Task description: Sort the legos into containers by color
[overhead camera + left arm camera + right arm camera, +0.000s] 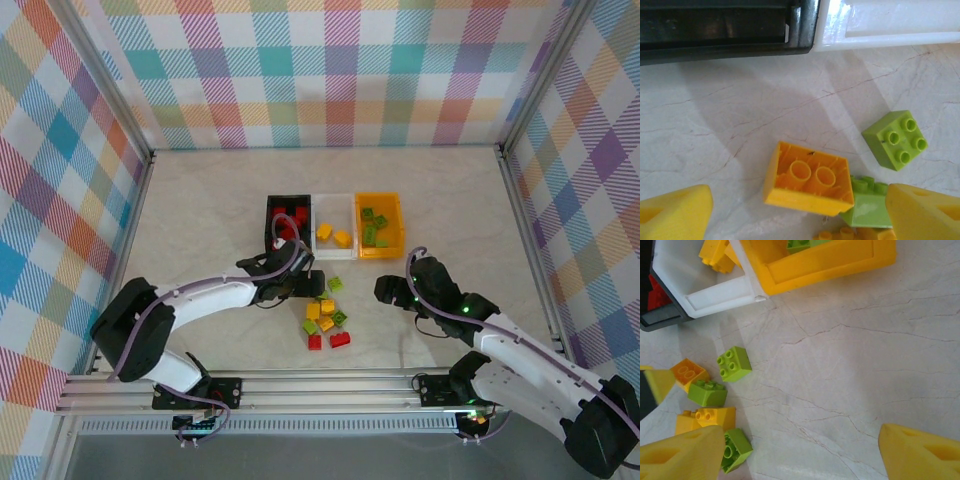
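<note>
With our left tool (800,214) spread wide over an upturned yellow-orange lego (807,180) on the desk (715,125) near the white container (890,41), we judge it best to centre, drop straight and pinch its flat sides, while our right tool (802,455) hangs released alongside.

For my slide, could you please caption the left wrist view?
Open left end effector framing an upturned yellow-orange plastic brick.
</note>
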